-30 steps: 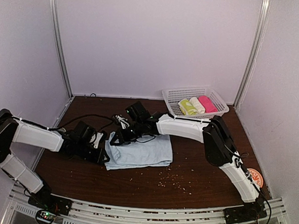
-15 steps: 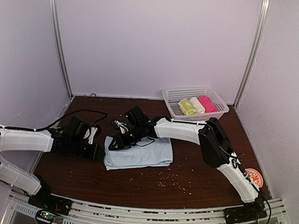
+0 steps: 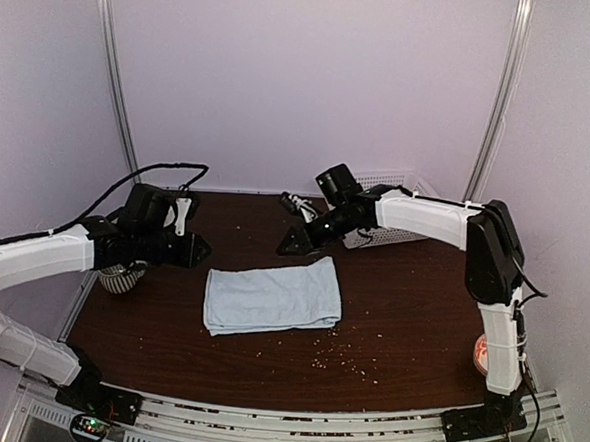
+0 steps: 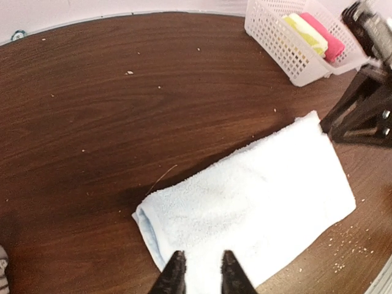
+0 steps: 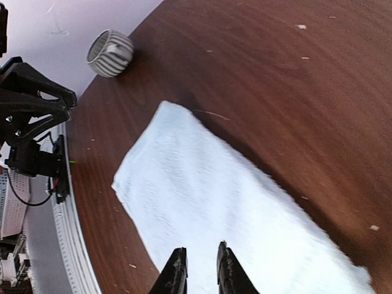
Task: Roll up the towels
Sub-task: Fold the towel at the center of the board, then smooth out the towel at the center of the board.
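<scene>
pale blue towel (image 3: 273, 296) lies flat and folded in the middle of the counter (image 3: 419, 319), not rolled; left pincer (image 4: 203, 262) hangs off its left end, clear of the cloth, fingers slightly spread, nothing between them; right pincer (image 5: 201, 252) hangs beyond the far edge, also narrowly spread and empty; yellow-green patterned towel (image 4: 304, 33) sits rolled in the white basket (image 4: 275, 46) at back right, beside a pink roll (image 4: 323, 35); grey striped bowl (image 5: 110, 53) by the counter's left edge; crumbs (image 3: 332, 356) in front of the blue towel
</scene>
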